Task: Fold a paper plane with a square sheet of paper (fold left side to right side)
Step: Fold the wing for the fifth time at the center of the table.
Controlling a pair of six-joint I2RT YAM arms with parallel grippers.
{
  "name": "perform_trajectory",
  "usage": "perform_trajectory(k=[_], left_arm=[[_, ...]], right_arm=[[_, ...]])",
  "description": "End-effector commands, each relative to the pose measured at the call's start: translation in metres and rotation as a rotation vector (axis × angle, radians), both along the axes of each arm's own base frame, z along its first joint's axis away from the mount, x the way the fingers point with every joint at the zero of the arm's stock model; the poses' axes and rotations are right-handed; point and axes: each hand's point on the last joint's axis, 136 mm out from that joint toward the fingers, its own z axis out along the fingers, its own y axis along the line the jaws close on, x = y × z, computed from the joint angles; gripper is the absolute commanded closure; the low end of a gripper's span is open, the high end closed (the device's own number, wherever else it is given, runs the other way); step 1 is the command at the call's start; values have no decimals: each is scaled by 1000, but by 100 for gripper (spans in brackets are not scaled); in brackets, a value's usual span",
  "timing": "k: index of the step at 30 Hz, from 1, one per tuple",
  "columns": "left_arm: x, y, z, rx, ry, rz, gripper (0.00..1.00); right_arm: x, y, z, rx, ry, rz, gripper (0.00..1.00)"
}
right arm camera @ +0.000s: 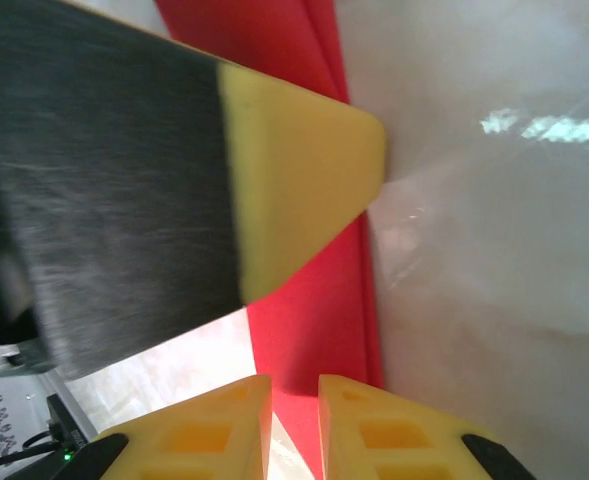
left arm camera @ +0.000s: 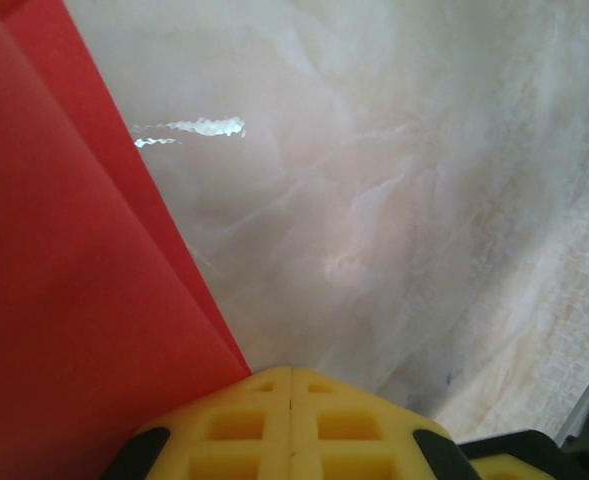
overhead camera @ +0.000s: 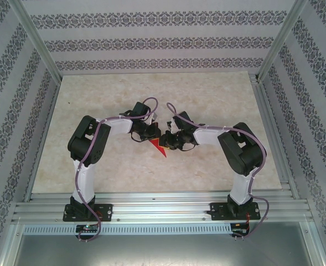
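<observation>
Top external view: two arms bend inward and meet at the middle of a pale marbled table [overhead camera: 96, 111]. The left gripper [overhead camera: 151, 134] and right gripper [overhead camera: 168, 139] are close together. Just below them lies the red sheet of paper [overhead camera: 158, 147], showing as a small pointed triangle.

Left wrist view: the left gripper [left arm camera: 291, 385] has its yellow pads [left arm camera: 234, 425] pressed flat together. The sheet of paper [left arm camera: 64, 300] reaches their left corner; whether it is pinched cannot be told.

Right wrist view: the right gripper [right arm camera: 294, 395] stands narrowly apart, red sheet of paper [right arm camera: 314, 300] showing in the gap. It does not grip yet. A black finger with a yellow pad [right arm camera: 294, 170] lies over the paper.
</observation>
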Motion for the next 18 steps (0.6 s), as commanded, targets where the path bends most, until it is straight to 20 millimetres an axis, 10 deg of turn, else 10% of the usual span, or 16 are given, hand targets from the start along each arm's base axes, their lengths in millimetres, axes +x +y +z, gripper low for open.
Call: perform_trajectory(k=[1, 7, 18], left_arm=[[0, 21, -37, 115, 21, 22, 94], [9, 16, -14, 68, -7, 12, 89], [19, 37, 85, 8, -193, 20, 66]], right_arm=[[-4, -1, -14, -36, 6, -8, 80], [-20, -30, -44, -186, 52, -29, 81], [-20, -43, -58, -230, 82, -70, 84]])
